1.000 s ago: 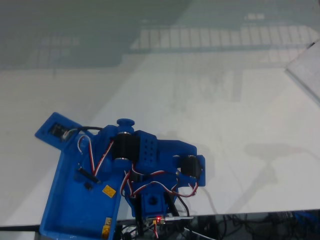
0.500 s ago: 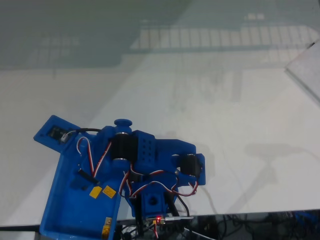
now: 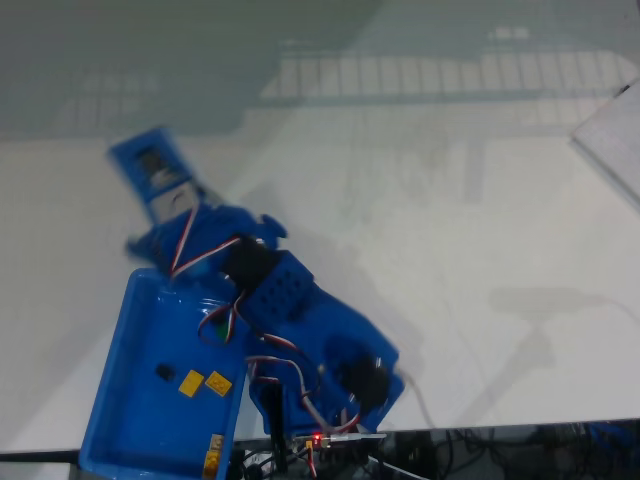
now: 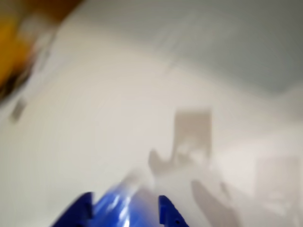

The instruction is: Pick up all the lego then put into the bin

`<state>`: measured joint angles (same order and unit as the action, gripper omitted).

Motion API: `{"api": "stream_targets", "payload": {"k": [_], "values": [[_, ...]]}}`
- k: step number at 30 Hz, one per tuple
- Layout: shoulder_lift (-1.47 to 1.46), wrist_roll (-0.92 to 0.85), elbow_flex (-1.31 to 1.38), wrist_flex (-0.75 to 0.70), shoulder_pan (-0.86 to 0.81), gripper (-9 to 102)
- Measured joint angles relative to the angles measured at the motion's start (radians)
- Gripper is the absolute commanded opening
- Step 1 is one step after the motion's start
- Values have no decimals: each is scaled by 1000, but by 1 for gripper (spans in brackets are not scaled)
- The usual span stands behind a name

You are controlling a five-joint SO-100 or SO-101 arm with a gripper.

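In the fixed view the blue arm [image 3: 290, 310] reaches up and left from its base at the bottom edge, its upper part blurred above the top end of the bin [image 3: 120, 395]. The bin lies on the white tabletop [image 3: 450, 230] at the lower left, its long side running up the picture and leaning slightly right. Four lego pieces rest on its floor: two yellow-orange bricks [image 3: 203, 382] side by side, nearly touching, near the right wall, a small black brick [image 3: 163, 372] just left of them, and a green one by the arm's wires. A further yellow piece [image 3: 214, 452] shows at the bin's lower right corner; whether it sits inside or on the rim is unclear.

The gripper [image 3: 150, 175] is smeared in the fixed view, beyond the bin's top rim, over bare tabletop. In the wrist view two blue tips [image 4: 125, 213] rise from the bottom edge with a blurred blue mass between them. The gripper is apart. A blurred orange patch [image 4: 14, 42] fills the upper left corner of the wrist view.
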<state>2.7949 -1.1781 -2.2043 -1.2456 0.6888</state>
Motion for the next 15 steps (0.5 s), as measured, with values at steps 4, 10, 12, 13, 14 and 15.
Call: {"api": "stream_targets", "payload": {"k": [4,10,12,13,14,15], "values": [[94,-114,-232,255,-305,0],[256,-222,-500,443,-571,0],[327,-241,-563,456,-623,0],[356,-249,-592,459,-641,0],[385,-253,-621,459,-658,0],[413,-258,-650,460,-676,0]]}}
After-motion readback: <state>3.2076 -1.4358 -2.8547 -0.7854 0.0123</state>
